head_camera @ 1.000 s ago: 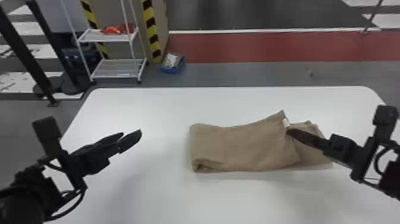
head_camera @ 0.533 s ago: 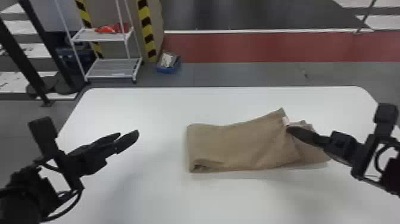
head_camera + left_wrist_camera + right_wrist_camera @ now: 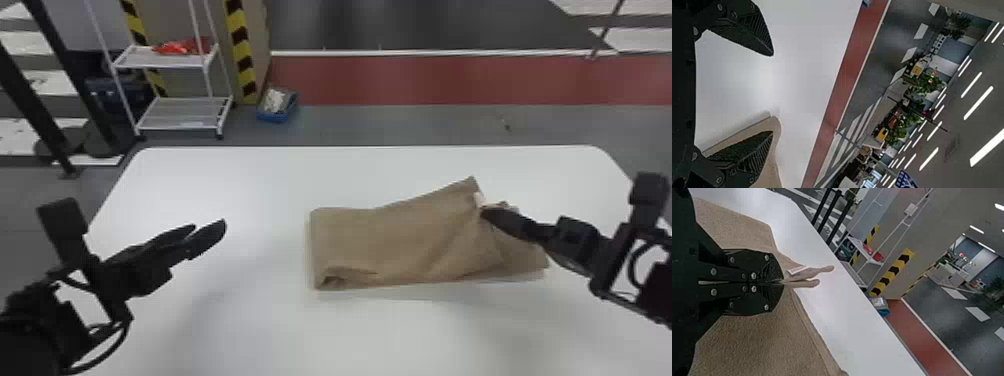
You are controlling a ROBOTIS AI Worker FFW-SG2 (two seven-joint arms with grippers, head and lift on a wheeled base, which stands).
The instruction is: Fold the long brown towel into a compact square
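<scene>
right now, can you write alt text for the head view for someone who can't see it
A brown towel, partly folded, lies on a white table, its far right part pinched by the right gripper. The left gripper hangs open over the table's left side. Behind stands a white shelf rack.

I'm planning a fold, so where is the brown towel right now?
The brown towel lies right of centre on the white table in the head view, pinched near its white label by the right pincer.

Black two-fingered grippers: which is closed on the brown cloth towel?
The right gripper, pinching the towel beside its white tag; the left gripper stands open.
</scene>
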